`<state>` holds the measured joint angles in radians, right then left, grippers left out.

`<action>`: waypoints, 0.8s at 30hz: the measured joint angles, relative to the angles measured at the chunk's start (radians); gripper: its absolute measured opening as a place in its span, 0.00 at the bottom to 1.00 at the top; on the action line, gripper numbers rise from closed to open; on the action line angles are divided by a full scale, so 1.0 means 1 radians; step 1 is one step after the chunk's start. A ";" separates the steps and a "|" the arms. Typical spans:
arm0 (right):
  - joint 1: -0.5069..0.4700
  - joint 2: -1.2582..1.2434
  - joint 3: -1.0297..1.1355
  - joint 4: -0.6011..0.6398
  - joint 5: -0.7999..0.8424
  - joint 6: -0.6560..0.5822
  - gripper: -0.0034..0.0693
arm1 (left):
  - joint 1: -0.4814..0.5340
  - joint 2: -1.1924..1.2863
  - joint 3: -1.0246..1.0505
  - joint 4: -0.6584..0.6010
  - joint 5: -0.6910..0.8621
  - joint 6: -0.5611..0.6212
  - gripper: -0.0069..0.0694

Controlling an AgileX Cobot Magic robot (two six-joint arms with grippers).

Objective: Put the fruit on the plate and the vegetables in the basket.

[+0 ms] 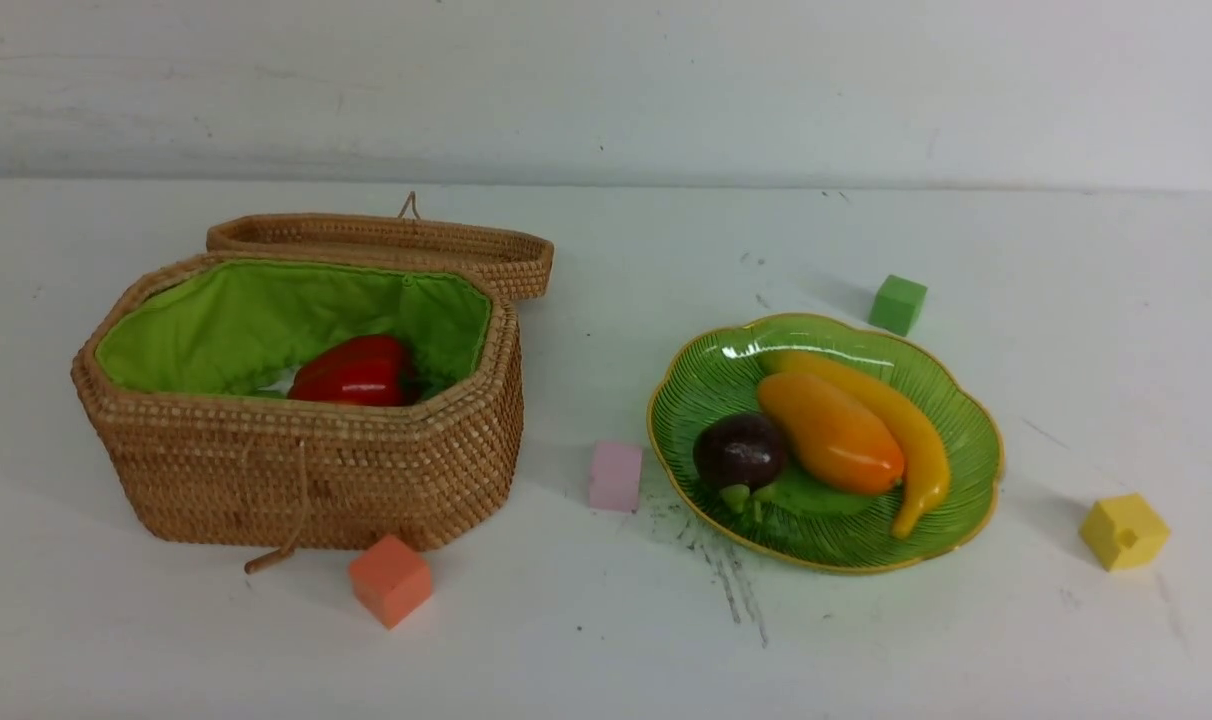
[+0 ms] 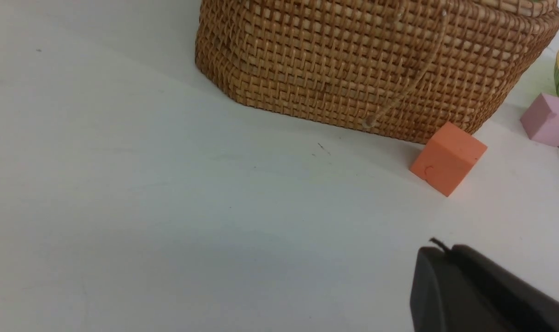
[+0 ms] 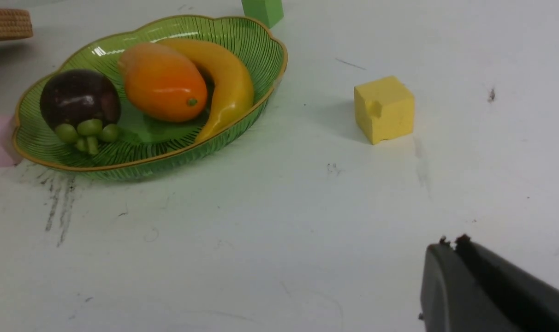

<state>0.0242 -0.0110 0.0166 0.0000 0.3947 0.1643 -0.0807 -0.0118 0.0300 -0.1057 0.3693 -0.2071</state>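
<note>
1. Dark purple mangosteen (image 1: 739,451), orange-yellow mango (image 1: 831,432) and curved yellow banana (image 1: 891,425) are seen on the ribbed green glass plate (image 1: 971,470).
2. Beside the plate, a glossy red bell pepper (image 1: 354,372) is seen inside the woven rattan basket (image 1: 316,470); other vegetables cannot be seen.
3. Left end effector (image 2: 450,258) and right end effector (image 3: 454,251): each appears pressed together, nothing held.
4. Judged: arms are best kept withdrawn, the plate left undisturbed.

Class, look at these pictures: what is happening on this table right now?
Nothing is being handled. The dark purple mangosteen, orange-yellow mango and curved yellow banana lie on the green ribbed glass plate. The glossy red bell pepper sits inside the open woven rattan basket; other contents are hidden. Both tools, left and right, sit apart from everything, apparently closed and empty.
</note>
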 joint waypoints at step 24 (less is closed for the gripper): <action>0.000 0.000 0.000 0.000 -0.001 -0.001 0.13 | 0.000 0.000 0.000 0.000 0.000 -0.002 0.09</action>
<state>0.0242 -0.0110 0.0166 0.0000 0.3934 0.1635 -0.0807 -0.0118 0.0300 -0.1057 0.3693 -0.2091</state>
